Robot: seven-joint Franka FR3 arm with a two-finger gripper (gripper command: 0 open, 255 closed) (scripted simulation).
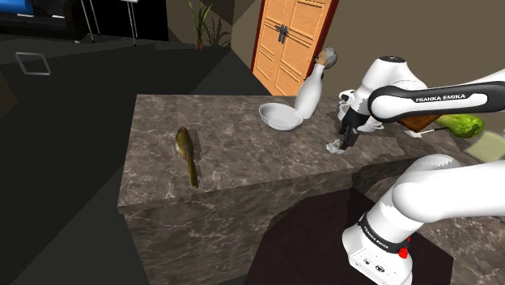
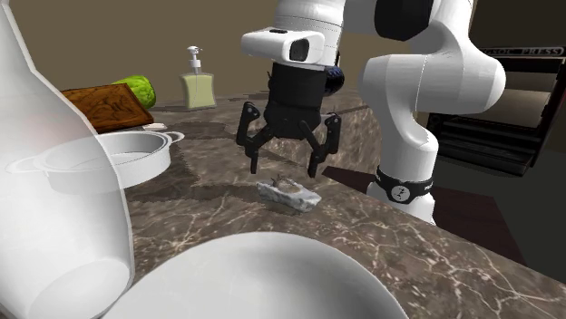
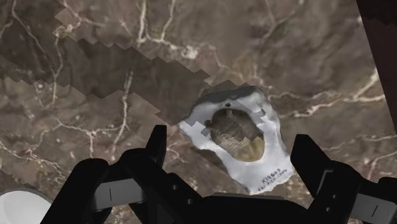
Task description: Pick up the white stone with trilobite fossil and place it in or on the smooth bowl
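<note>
Open end effector (image 2: 283,169) hovers above white stone (image 2: 288,196), near counter (image 2: 426,263) edge.

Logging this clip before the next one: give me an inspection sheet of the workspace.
Surface: dark marble counter.
Job's things: white fossil stone lies on the counter; white bowl empty, apart from it.
Clutter: white bottle, brown fish-like object, cutting board, green vegetable, soap dispenser, white pot.
Grippers: gripper open, hovering over the stone, not touching.
Cables: nothing seen.
Surroundings: orange door, plant.
</note>
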